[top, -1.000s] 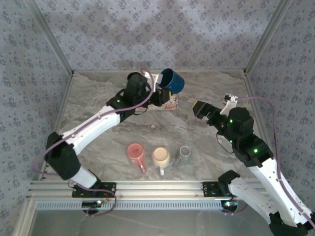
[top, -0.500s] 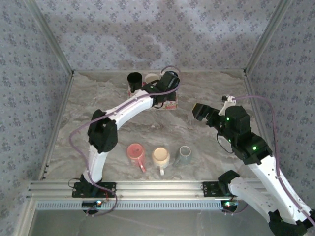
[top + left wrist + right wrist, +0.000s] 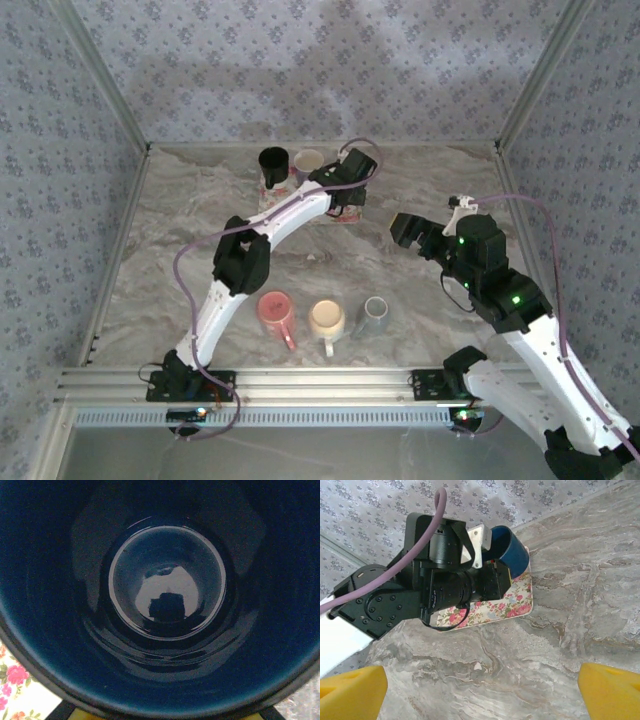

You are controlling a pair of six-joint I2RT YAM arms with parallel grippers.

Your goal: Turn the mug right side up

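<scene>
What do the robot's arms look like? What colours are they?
The left arm and right arm have white tube-shaped links with chunky black joints. A pinkish-purple cable runs along each. The right arm shows small green lights, and its fingers are yellow.

The mug is over the mat at the far middle of the surface, with two cups left of it and a row of three mugs near the front edge.

The grey marbled table carries a floral mat directly beneath the left gripper. To the left of the right gripper and nearer the arm bases, a pink mug, a cream mug and a grey mug sit in a row, well apart from the mat.
</scene>
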